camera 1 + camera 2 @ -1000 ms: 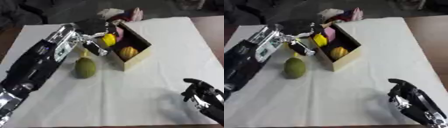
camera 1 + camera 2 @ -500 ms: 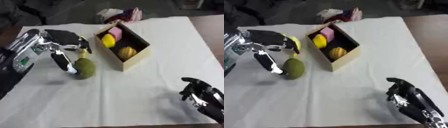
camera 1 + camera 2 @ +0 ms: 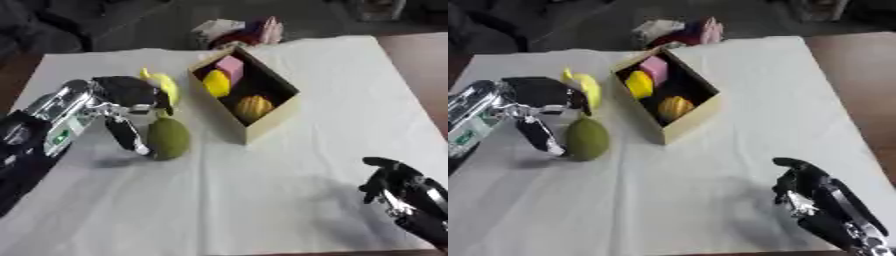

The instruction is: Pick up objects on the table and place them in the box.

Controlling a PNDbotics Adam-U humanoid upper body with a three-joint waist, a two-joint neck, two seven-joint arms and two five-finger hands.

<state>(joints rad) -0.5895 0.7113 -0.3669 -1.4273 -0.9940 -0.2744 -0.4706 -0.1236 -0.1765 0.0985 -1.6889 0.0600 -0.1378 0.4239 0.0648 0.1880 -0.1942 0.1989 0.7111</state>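
White cloth covers the table (image 3: pixel 289 200), with an open tan cardboard box (image 3: pixel 271 120) set askew near its middle, already holding a pink block, a yellow piece and an orange ridged fruit. Just left of it lies a dull green oval fruit (image 3: pixel 168 138), a yellow fruit (image 3: pixel 166 86) behind. The robot's left hand (image 3: pixel 122 102) arches over the green one, fingers spread either side, seemingly to cage it before closing. Its right hand (image 3: pixel 807 192) idles, curled, at the lower right.

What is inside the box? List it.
Inside the box lie a pink block, a yellow fruit and an orange fruit. The near wall hides the bottom corner behind it.
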